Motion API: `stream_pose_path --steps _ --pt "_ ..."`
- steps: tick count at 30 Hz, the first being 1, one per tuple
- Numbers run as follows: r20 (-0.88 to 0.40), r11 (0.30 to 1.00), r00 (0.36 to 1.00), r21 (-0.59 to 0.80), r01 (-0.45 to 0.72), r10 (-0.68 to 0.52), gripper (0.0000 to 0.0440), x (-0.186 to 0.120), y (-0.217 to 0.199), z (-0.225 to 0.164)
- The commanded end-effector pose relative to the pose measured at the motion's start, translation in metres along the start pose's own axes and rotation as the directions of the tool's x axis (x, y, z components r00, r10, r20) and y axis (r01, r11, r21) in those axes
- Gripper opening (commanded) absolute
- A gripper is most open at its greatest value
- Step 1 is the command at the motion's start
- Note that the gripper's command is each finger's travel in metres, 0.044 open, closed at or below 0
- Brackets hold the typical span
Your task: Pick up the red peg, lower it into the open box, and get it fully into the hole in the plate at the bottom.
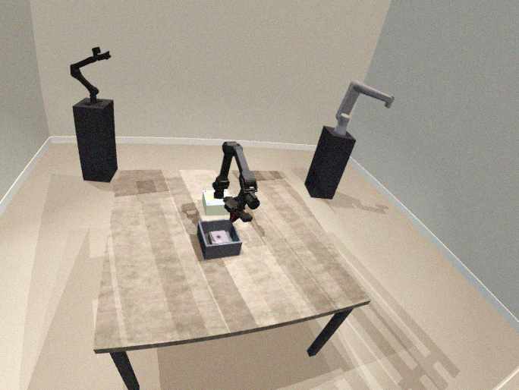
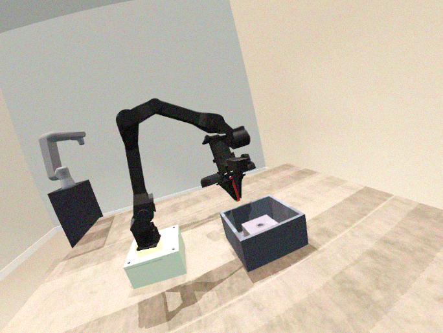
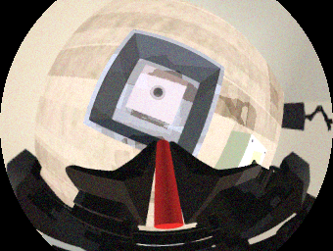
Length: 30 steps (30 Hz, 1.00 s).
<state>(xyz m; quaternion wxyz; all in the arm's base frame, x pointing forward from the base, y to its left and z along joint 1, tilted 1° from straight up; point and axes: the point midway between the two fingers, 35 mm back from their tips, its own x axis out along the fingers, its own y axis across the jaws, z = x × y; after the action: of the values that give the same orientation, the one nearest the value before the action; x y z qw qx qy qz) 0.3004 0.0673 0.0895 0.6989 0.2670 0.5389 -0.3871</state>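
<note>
The red peg (image 1: 233,216) (image 2: 235,189) (image 3: 167,188) is held lengthwise between the fingers of my gripper (image 2: 238,199) (image 3: 163,144), which is shut on it. The peg leans slightly, its lower end level with the fingertips. The gripper is in the air, higher than the rim of the open dark blue-grey box (image 1: 222,250) (image 2: 277,247) (image 3: 102,98), near its rim on the robot's side. The pale plate (image 1: 215,240) (image 2: 250,227) (image 3: 166,108) lies at the bottom of the box. Its round hole (image 1: 218,237) (image 2: 260,225) (image 3: 158,91) is in view with nothing in it.
The arm's base stands on a pale green block (image 1: 215,208) (image 2: 157,273) (image 3: 232,149) beside the box. The wooden table (image 1: 201,293) (image 2: 357,272) carries both. A black arm and a grey arm stand on dark pedestals (image 1: 95,142) (image 1: 329,163) in the background.
</note>
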Motion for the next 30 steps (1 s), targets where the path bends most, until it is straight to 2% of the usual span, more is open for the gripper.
stream_pose_path --steps 1,12,21,23,28,30 --pt "0.005 1.0 1.0 0.004 0.003 -0.003 0.0 0.007 0.002 0.015" --pt "-0.023 1.0 1.0 -0.024 -0.009 0.008 0.0 0.038 0.005 0.055" --pt "-0.075 0.995 0.997 -0.095 -0.026 0.019 0.0003 0.068 0.006 0.064" --pt "-0.092 0.993 0.996 -0.113 -0.027 0.017 0.0029 0.074 0.005 0.063" --pt "-0.128 0.991 0.992 -0.13 -0.03 0.014 0.0137 0.088 0.006 0.063" --pt "-0.126 0.988 0.992 -0.149 -0.038 0.019 0.0139 0.088 0.008 0.069"
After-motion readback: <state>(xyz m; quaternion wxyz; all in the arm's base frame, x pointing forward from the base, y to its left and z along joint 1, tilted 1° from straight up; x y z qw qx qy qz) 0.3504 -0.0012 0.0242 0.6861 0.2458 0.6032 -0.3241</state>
